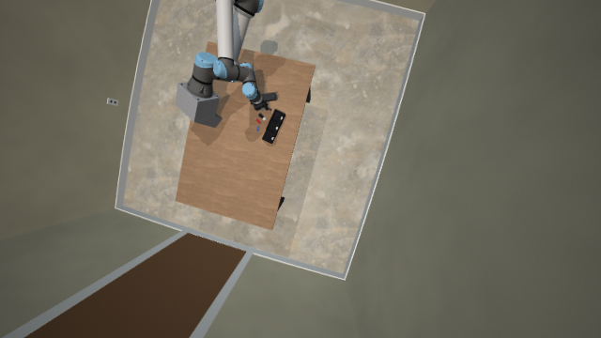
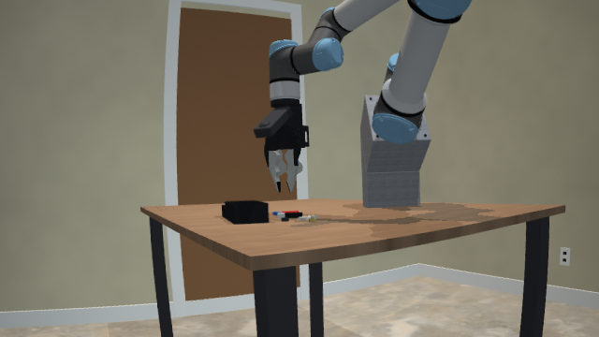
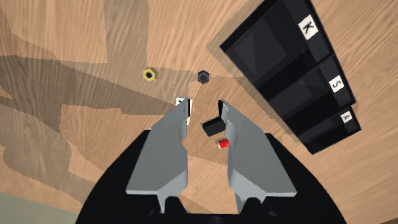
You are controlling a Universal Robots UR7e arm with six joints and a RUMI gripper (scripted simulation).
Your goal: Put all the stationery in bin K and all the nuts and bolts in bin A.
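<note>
My gripper [image 3: 204,100] hangs above the table with its fingers a little apart and nothing between them; it also shows in the exterior view [image 2: 284,187]. On the table below it lie a small black piece [image 3: 212,125] and a red-tipped piece [image 3: 223,143]. A white piece [image 3: 181,101] is partly hidden behind the left finger. A yellow nut [image 3: 148,74] and a black nut [image 3: 203,76] lie just beyond the fingertips. A black row of three bins [image 3: 295,75] stands upright to the right, with the bin marked K [image 3: 310,27] farthest, S [image 3: 336,84] in the middle and a third label [image 3: 346,116] that is too small to read.
The grey robot pedestal [image 2: 390,164] stands on the table behind the small things. The bin row [image 2: 245,212] stands near the table's left edge in the side view, with a red and blue pen beside it. A door is behind the table.
</note>
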